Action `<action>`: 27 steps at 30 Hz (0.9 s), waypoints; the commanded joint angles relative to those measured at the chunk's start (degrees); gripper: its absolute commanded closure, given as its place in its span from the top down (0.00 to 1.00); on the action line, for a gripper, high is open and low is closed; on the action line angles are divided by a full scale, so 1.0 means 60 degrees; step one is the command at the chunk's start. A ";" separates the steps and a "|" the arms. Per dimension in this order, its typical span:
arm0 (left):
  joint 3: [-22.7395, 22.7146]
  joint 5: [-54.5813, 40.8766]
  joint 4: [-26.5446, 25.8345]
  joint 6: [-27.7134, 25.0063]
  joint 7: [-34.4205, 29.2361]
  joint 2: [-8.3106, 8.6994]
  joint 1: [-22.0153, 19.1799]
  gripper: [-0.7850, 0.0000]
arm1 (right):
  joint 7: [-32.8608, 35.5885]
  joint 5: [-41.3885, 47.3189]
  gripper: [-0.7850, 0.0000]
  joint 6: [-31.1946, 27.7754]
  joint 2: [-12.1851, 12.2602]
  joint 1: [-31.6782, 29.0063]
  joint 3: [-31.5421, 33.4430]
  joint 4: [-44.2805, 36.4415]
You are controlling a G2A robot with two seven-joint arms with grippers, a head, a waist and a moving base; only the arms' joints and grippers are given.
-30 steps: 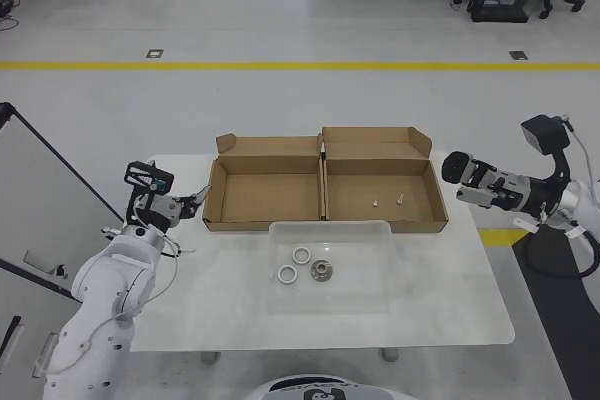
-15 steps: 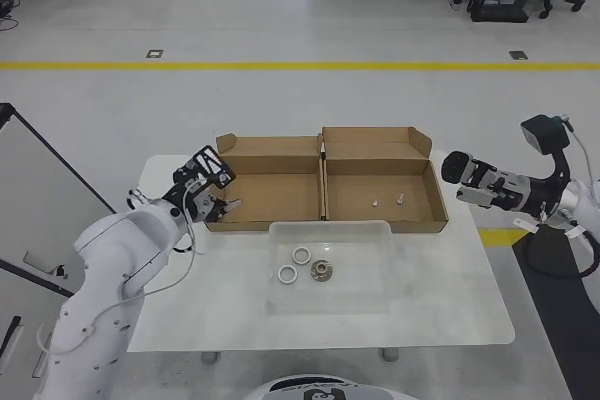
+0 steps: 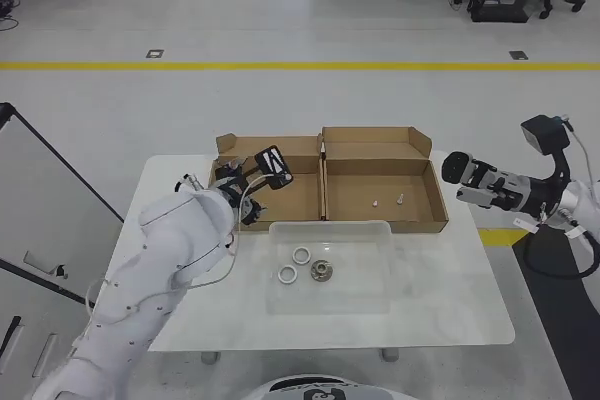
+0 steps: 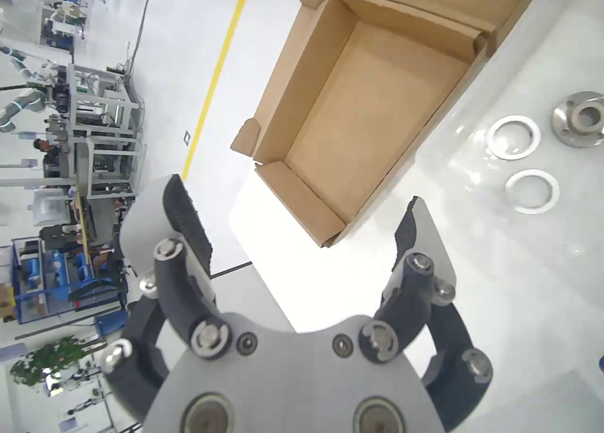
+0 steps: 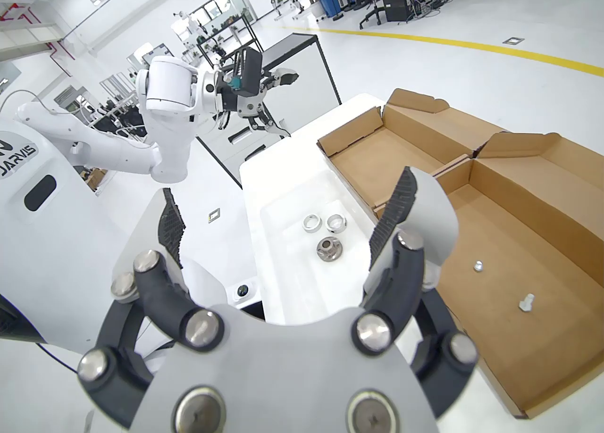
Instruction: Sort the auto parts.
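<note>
Two silver rings (image 3: 288, 272) (image 3: 302, 255) and a metal flange (image 3: 322, 269) lie in a clear tray (image 3: 365, 290) at the table's middle. Behind it stand two open cardboard boxes. The left box (image 3: 270, 195) is bare inside; the right box (image 3: 385, 190) holds two small bolts (image 3: 377, 201) (image 3: 401, 197). My left gripper (image 4: 302, 227) hangs open and holds nothing, over the left box's front left corner (image 3: 250, 203), with the rings (image 4: 532, 192) and the flange (image 4: 583, 119) off to one side. My right gripper (image 5: 288, 213) is open too, held off the table's right side (image 3: 452, 180).
The white table (image 3: 450, 300) has bare surface right of the tray and along its front edge. A dark-framed panel (image 3: 40, 200) stands on the floor left of the table. The boxes' raised flaps (image 3: 375, 138) stand along the far side.
My left arm has swung right, from the table's left edge to the front left corner of the left box. The right arm and the parts have stayed put.
</note>
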 commanded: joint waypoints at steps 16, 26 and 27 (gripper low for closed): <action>0.3614 -0.4757 0.1380 0.0882 -0.0875 0.0399 -0.3682 1.00 | 0.0000 0.0000 1.00 0.0000 0.0000 0.0000 0.0000 0.0000; 0.5224 -0.5695 0.2236 0.0804 -0.0797 0.0377 -0.4682 1.00 | 0.0000 0.0000 1.00 0.0000 0.0000 0.0000 0.0000 0.0000; 0.5341 -0.5701 0.2325 0.0771 -0.0763 0.0361 -0.4714 1.00 | 0.0000 0.0000 1.00 0.0000 0.0000 0.0000 0.0000 0.0000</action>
